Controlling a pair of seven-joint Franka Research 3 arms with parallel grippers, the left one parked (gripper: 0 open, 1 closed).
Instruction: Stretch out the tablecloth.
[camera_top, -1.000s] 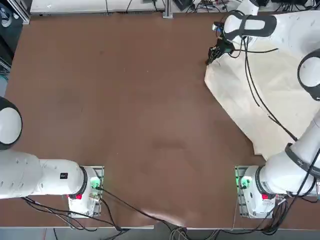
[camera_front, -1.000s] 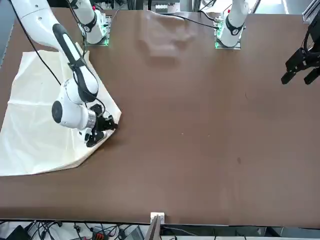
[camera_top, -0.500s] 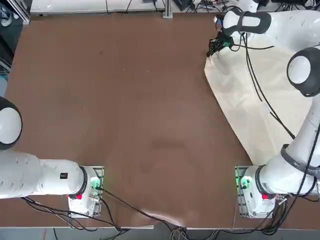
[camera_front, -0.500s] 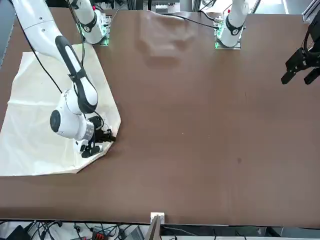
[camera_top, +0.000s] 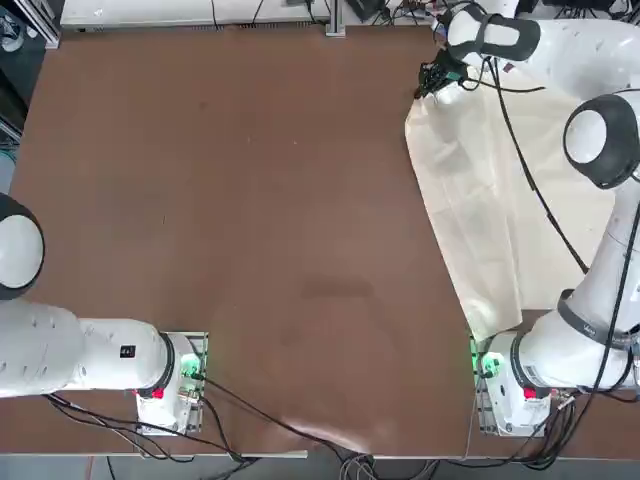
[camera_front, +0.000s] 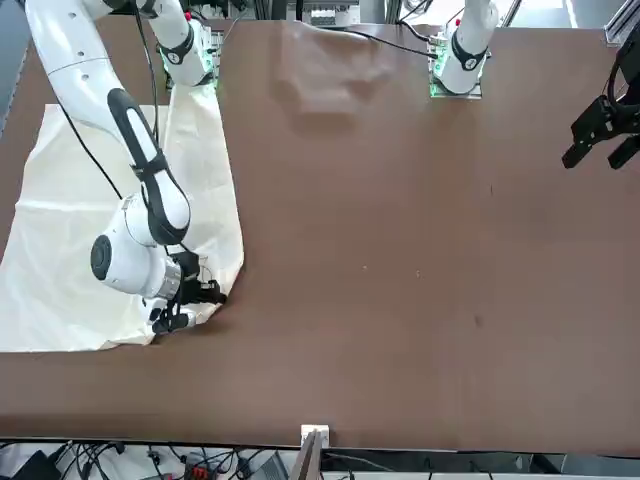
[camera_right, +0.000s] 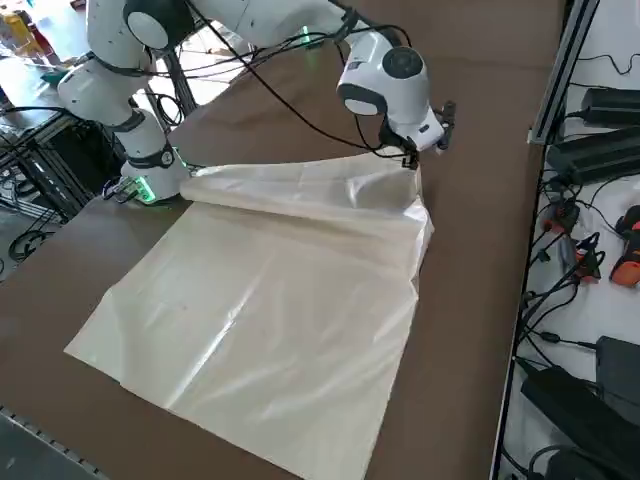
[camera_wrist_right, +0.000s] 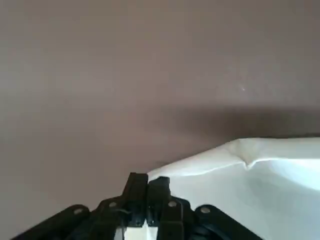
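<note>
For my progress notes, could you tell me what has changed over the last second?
The right gripper, shut on the tablecloth corner, dragged it toward the table's far edge, straightening the cloth's inner edge. The grip stayed closed, and the cloth's outer part kept lying flat.

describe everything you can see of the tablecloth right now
The tablecloth is a large, thin, cream sheet of fabric, plain, with faint creases and a slight sheen. It lies on the brown table on the working arm's side, mostly flat, and reaches the right arm's base. The strip along its inner edge is doubled over in a soft fold that bunches up toward the far corner. The right claw is shut on that far corner, near the table's far edge, holding it just above the surface. Nothing else touches the cloth.
</note>
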